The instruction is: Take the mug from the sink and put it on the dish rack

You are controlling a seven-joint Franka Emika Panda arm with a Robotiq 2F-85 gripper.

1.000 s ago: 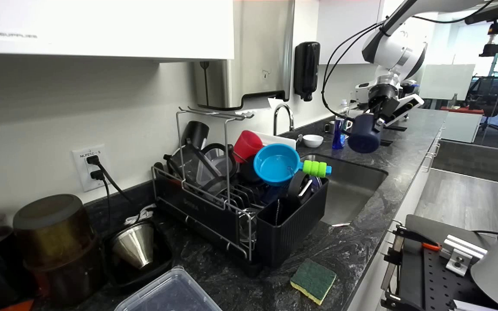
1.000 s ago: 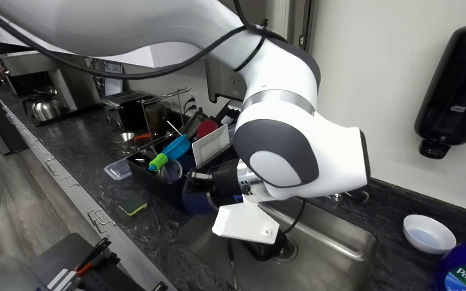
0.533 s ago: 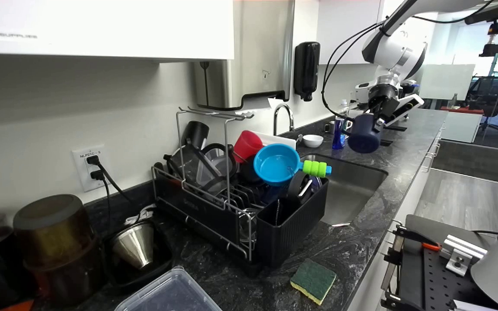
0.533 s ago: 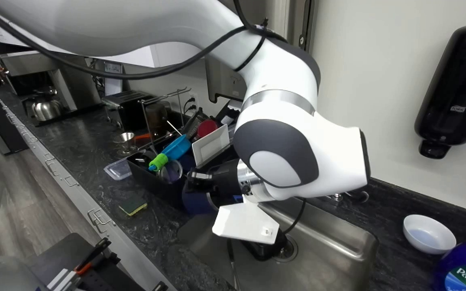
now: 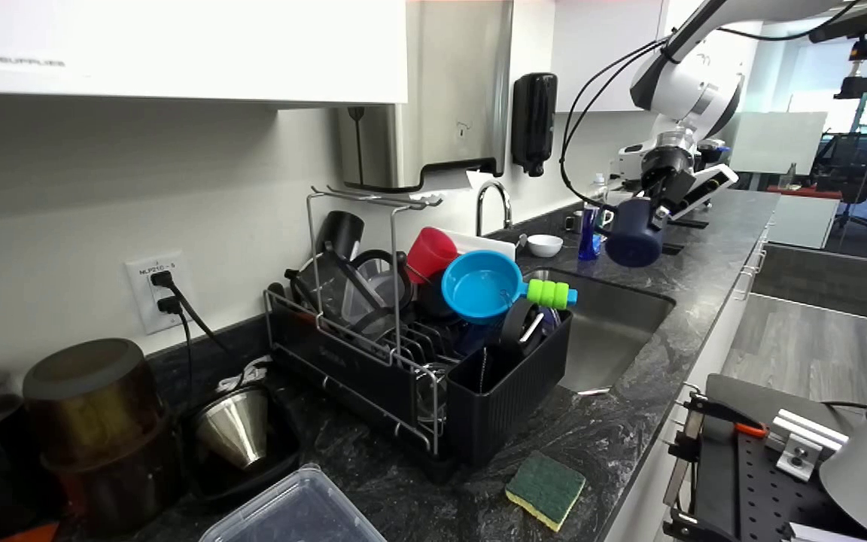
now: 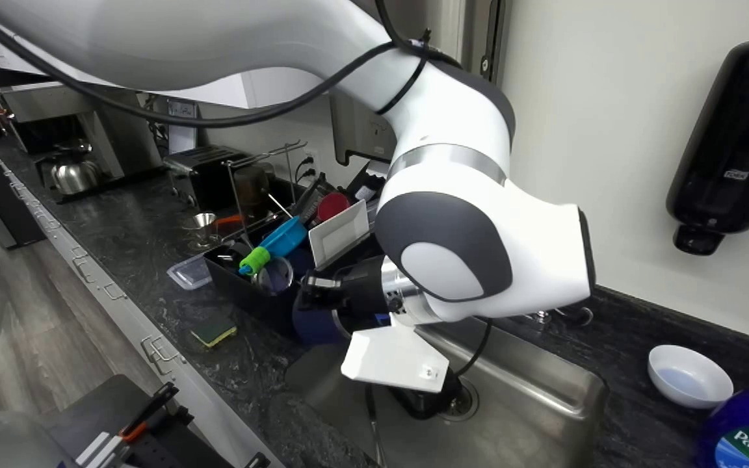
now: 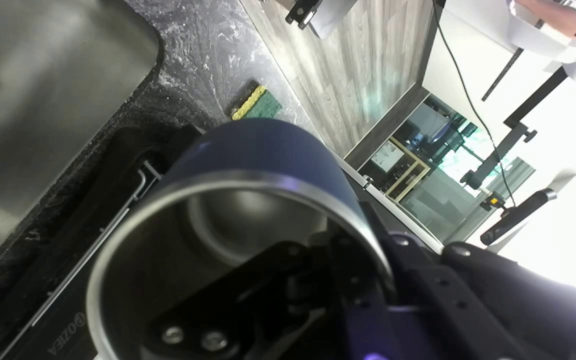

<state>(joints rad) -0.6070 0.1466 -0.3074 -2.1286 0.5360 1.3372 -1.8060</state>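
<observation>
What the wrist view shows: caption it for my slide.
Blue mug, mouth toward the camera, wall pinched in the gripper; dish rack, sink and sponge beyond.

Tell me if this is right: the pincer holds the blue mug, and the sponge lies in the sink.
The sponge is not in the sink: both exterior views show it on the counter. The pincer does hold the blue mug.

Apparently set in an office kitchen, with sink (image 6: pixel 524 416), dish rack (image 5: pixel 343 363), toaster (image 6: pixel 200 179) and coffee maker (image 6: pixel 124 140) along a counter (image 6: pixel 131 227), soap dispenser (image 5: pixel 533 120) and towel dispenser (image 5: pixel 456 90) on the wall (image 5: pixel 140 181), desk chair (image 5: pixel 851 165) beyond.
</observation>
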